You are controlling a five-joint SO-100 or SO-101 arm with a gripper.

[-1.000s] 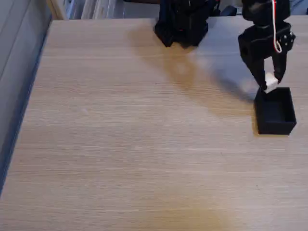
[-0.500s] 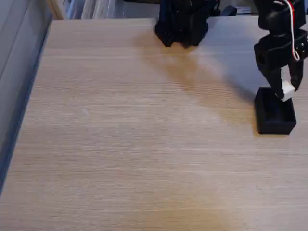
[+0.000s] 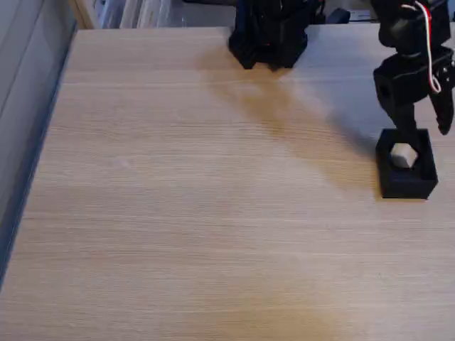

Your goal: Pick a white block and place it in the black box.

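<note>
White block (image 3: 403, 155) now dropped inside black box (image 3: 407, 186), gripper (image 3: 425, 128) spread apart above, arm base (image 3: 269, 32) behind

arm base (image 3: 270, 32) cropped at top, white block (image 3: 403, 155) visible inside box

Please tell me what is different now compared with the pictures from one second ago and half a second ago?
The gripper moved right over the black box, then opened and let go of the white block, which now lies inside the box. Before, the fingers held the block above the box's rim. The box, the arm's base and the table stayed as they were.
</note>
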